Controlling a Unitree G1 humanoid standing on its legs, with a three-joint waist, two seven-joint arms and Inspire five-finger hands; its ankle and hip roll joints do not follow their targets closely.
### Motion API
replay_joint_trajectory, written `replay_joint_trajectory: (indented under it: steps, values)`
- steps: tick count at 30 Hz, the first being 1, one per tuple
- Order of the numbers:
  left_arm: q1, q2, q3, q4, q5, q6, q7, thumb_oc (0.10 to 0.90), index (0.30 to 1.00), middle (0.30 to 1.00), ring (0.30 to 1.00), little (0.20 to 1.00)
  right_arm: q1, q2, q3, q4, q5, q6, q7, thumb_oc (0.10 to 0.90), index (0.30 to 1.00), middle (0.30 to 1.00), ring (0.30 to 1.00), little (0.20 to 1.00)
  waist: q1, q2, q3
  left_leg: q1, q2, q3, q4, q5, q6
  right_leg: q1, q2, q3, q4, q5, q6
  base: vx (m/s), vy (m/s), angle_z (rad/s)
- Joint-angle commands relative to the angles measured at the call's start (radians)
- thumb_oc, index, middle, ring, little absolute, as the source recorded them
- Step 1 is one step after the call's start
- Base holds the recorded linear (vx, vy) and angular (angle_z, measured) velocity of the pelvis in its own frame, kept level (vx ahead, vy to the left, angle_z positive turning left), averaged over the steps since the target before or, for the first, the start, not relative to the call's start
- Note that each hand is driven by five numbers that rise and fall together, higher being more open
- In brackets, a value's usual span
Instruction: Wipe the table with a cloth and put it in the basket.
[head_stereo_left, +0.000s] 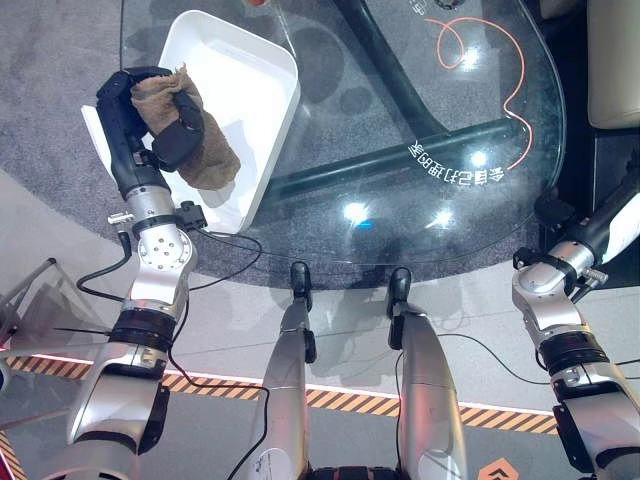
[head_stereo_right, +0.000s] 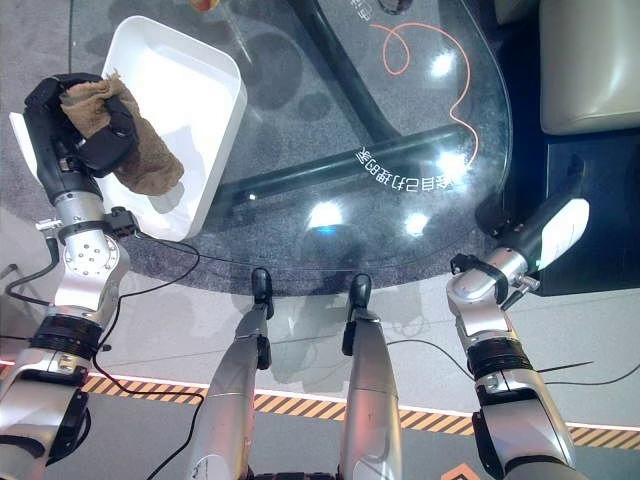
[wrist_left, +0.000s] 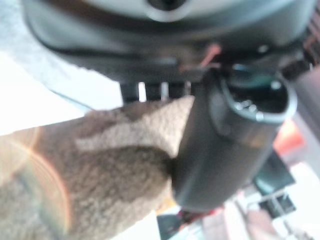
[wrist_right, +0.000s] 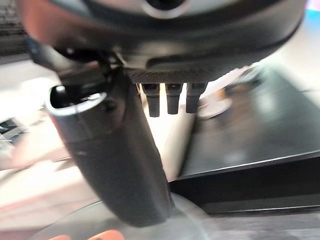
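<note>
Your left hand (head_stereo_left: 165, 125) has its fingers curled round the brown cloth (head_stereo_left: 205, 150), which hangs over the white basket (head_stereo_left: 265, 75) at the surface's left edge. Risk: release too near the rim and the cloth drapes outside. The left wrist view confirms the thumb clamp. Right hand (wrist_right: 150, 100) is moving fast, fingers straight, off the right edge.

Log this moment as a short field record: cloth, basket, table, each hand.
cloth: brown cloth, held in the left hand, hanging above the basket's near end
basket: white basket on the table's left part, nothing lying in it
table: round glass table
left hand: left hand, fingers and thumb curled round the cloth
right hand: right hand, off the table's right edge, fingers straight, holding nothing
</note>
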Motion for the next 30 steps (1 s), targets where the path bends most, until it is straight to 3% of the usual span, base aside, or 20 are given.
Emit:
replay_joint_trajectory:
  steps: [1, 6, 12, 17, 28, 30]
  values:
    - [-0.189, 0.127, 0.025, -0.026, 0.004, -0.06, 0.057, 0.1, 0.3, 0.3, 0.3, 0.2, -0.04, -0.094, -0.022, 0.096, 0.07, -0.104, 0.01, 0.8, 0.9, 0.9, 0.9, 0.9, 0.007, -0.018, -0.026, 0.009, -0.047, 0.03, 0.124, -0.098, 0.028, 0.059, 0.077, -0.007, -0.129, 0.09, 0.018, 0.0, -0.01, -0.03]
    - [-0.279, 0.164, -0.071, 0.095, -0.007, 0.013, 0.047, 0.1, 0.3, 0.3, 0.3, 0.2, -0.049, -0.082, -0.032, 0.3, 0.17, -0.108, 0.109, 0.8, 0.9, 0.9, 0.9, 0.9, 0.001, -0.017, -0.026, 0.004, -0.042, 0.034, 0.132, -0.1, 0.032, 0.057, 0.081, -0.004, -0.127, 0.09, 0.015, 0.0, 0.0, 0.0]
    - [-0.326, 0.169, -0.144, 0.181, 0.016, 0.091, 0.011, 0.1, 0.3, 0.3, 0.3, 0.2, -0.049, -0.083, -0.034, 0.398, 0.187, -0.025, 0.168, 0.8, 0.9, 0.9, 0.9, 0.9, -0.005, -0.014, -0.026, 0.003, -0.038, 0.037, 0.139, -0.098, 0.033, 0.056, 0.082, -0.002, -0.123, 0.093, 0.015, 0.0, 0.0, 0.0]
    - [-0.361, 0.165, -0.192, 0.26, 0.016, 0.186, -0.056, 0.1, 0.3, 0.3, 0.3, 0.2, -0.03, -0.064, -0.012, 0.441, 0.15, 0.056, 0.23, 0.8, 0.9, 0.9, 0.9, 0.9, -0.018, -0.016, -0.026, 0.004, -0.037, 0.04, 0.138, -0.095, 0.034, 0.051, 0.087, 0.005, -0.122, 0.099, 0.015, 0.0, 0.0, 0.0]
    - [-0.361, 0.163, -0.215, 0.355, 0.012, 0.3, -0.154, 0.1, 0.3, 0.3, 0.3, 0.2, 0.005, -0.024, 0.009, 0.446, 0.123, 0.084, 0.266, 0.8, 0.9, 0.9, 0.9, 0.9, -0.035, -0.012, -0.026, 0.01, -0.034, 0.051, 0.127, -0.088, 0.034, 0.047, 0.089, 0.016, -0.13, 0.104, 0.014, 0.0, 0.005, -0.01]
    - [-0.358, 0.161, -0.219, 0.366, 0.009, 0.315, -0.184, 0.13, 0.326, 0.326, 0.326, 0.23, 0.004, -0.024, 0.008, 0.447, 0.121, 0.086, 0.268, 0.8, 0.9, 0.9, 0.9, 0.9, -0.036, -0.011, -0.026, 0.012, -0.034, 0.052, 0.125, -0.087, 0.034, 0.049, 0.089, 0.016, -0.131, 0.103, 0.013, 0.0, 0.007, -0.02]
